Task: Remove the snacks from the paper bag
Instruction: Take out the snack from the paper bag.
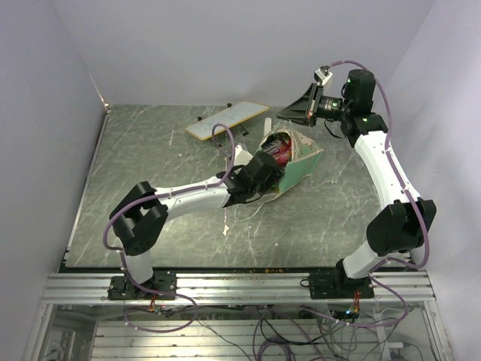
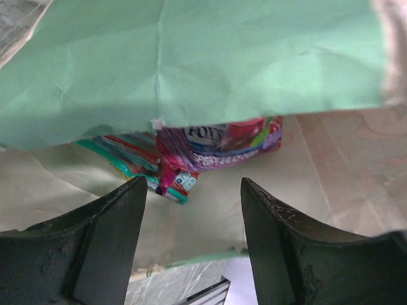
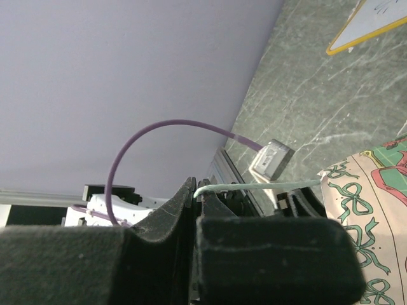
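Observation:
The mint-green paper bag [image 1: 302, 167] lies on its side, its mouth toward my left arm. Red snacks [image 1: 279, 150] show in the mouth. My left gripper [image 1: 259, 171] is at the mouth. In the left wrist view this gripper [image 2: 194, 185] is open over the cream inside [image 2: 267, 190] of the bag, with nothing between its fingers. A purple-pink packet [image 2: 219, 143] and a green-red packet [image 2: 124, 155] lie just ahead of it, partly under the green bag wall [image 2: 210, 57]. My right gripper [image 1: 284, 114] [image 3: 198, 188] is shut on the bag's cord handle [image 3: 261, 185], above the bag's far edge.
A flat white board [image 1: 225, 120] [image 3: 369, 22] with a yellow edge lies behind the bag. A small white oblong object [image 1: 227, 229] is just behind the bag, by the board's right end. The table's left rim [image 1: 94, 173] meets a pale wall.

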Available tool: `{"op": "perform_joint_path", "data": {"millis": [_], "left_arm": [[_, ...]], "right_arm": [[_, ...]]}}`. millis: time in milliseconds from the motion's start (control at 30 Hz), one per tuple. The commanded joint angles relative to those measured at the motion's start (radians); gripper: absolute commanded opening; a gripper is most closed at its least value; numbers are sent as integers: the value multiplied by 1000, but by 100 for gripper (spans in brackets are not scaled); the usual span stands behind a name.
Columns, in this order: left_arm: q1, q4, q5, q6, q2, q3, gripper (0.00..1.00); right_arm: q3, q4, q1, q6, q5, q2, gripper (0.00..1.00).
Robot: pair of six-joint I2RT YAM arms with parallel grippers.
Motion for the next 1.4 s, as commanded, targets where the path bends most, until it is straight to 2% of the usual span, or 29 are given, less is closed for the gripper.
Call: {"op": "perform_joint_path", "data": {"millis": [0,133,300,467,633,733,800,1033,1133,1200,1367], "left_arm": [[14,66,-25,-46,26,4,72],[34,96,-18,-40,29,-5,74],[57,154,47,-26,91,26,66],[67,202,69,-27,123,40,67],[92,224,90,31,110,53,44],[95,249,103,67,60,27,29],[94,280,116,70,20,-16,23],[95,290,227,180,-156,-95,17],[96,219,270,257,-251,-117,15],[100,151,313,303,-310,-125,8],[108,-25,380,456,-462,-100,7]], "right_arm": [[2,73,-4,27,-19,-46,0],[3,70,-9,23,-21,-44,0],[5,89,-11,37,-25,-36,0],[2,82,-17,30,-26,-37,0],[-7,71,-39,20,-34,-43,0],[-20,72,-55,19,-42,-52,0],[-27,80,-69,19,-49,-55,0],[-14,108,-102,39,-66,-53,0],[11,93,-109,30,-61,-45,0],[31,69,-118,10,-53,-42,0],[82,-22,-158,-50,-2,-64,0]]}}
